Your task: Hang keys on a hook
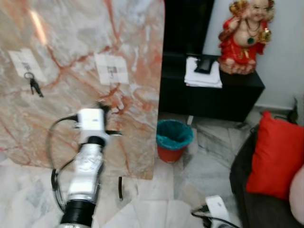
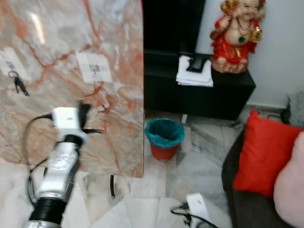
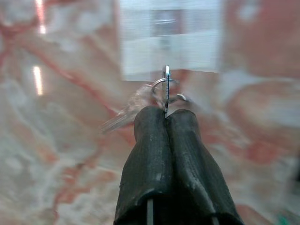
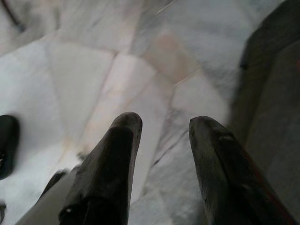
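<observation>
Left gripper (image 3: 165,117) pinched tight on the keys (image 3: 140,101), held up close to the marble panel (image 1: 71,57), just below a white hook pad (image 1: 111,69).

Its 2 fingers are pressed together on the ring, with the keys dangling blurred beside it, so I'd guess they are swinging. From where I stand the hook itself is too soft to make out on the pad, and that is the worry: a ring offered edge-on could miss or glance off, and letting go early would drop the bunch to the floor. Another bunch (image 1: 33,85) already hangs on the far pad. Right gripper (image 4: 161,126) hangs low over the tiles, fingers spread, idle.
</observation>
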You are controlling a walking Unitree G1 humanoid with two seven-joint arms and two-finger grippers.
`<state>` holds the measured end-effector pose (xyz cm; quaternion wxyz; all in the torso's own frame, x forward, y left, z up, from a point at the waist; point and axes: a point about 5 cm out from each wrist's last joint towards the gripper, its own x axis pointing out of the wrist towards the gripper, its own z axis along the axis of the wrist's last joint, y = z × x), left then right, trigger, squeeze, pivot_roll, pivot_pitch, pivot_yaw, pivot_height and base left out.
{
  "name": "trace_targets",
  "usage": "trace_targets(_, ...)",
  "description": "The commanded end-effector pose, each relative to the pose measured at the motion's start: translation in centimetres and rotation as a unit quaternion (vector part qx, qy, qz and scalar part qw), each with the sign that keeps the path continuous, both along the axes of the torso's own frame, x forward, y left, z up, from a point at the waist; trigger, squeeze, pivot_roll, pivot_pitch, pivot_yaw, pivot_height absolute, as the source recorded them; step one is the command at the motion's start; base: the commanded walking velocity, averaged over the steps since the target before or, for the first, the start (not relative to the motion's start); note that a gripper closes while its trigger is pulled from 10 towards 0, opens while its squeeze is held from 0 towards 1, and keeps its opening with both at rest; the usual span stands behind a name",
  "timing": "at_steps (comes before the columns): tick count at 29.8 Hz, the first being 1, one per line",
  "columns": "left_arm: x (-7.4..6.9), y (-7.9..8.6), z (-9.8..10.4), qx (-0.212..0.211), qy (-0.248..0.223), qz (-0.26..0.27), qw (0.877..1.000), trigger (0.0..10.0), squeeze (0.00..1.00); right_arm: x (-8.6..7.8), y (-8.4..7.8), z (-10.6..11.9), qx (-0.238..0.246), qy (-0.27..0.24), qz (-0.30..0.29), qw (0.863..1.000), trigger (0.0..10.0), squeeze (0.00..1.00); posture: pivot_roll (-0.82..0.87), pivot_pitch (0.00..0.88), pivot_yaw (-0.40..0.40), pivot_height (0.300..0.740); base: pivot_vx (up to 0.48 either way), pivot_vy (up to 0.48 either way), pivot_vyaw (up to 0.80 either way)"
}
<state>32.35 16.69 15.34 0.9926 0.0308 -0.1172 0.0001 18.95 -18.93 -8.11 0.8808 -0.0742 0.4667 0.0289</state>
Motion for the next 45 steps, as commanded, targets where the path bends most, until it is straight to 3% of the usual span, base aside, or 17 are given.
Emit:
trace_targets(1,-0.1,0.6,0.3,0.004,-0.009,0.010,1.000,10.0,0.00,0.5,1.0,0.1,0.012,-0.007,0.004,1.000,10.0,0.00,0.07,0.039,-0.085,0.740,0.307,0.000,0.00)
trace_targets(12,-0.2,0.3,0.4,0.003,-0.015,-0.003,1.000,10.0,0.00,0.3,1.0,0.0,0.010,-0.005,0.003,1.000,10.0,0.00,0.07,0.041,-0.085,0.740,0.311,0.000,0.00)
trace_targets(19,-0.5,-0.6,0.9,-0.008,-0.032,-0.034,0.999,10.0,0.00,0.2,1.0,0.0,0.008,-0.004,0.006,1.000,10.0,0.00,0.07,0.042,-0.086,0.740,0.000,0.000,0.00)
trace_targets(34,-1.1,-0.6,2.4,0.007,-0.052,-0.045,0.998,10.0,0.00,-0.4,1.0,-0.3,0.000,0.005,0.019,1.000,10.0,0.00,0.08,0.029,-0.083,0.740,0.000,0.000,0.00)
trace_targets(43,-1.2,0.0,3.3,-0.012,-0.054,-0.045,0.997,10.0,0.00,-0.4,0.9,-0.3,-0.004,0.005,0.019,1.000,10.0,0.00,0.08,0.025,-0.082,0.740,0.000,0.000,0.00)
trace_targets(45,-1.2,0.2,3.3,-0.036,-0.047,-0.046,0.997,10.0,0.00,-0.3,0.8,-0.2,-0.005,0.004,0.018,1.000,10.0,0.00,0.08,0.030,-0.084,0.740,0.000,0.000,0.00)
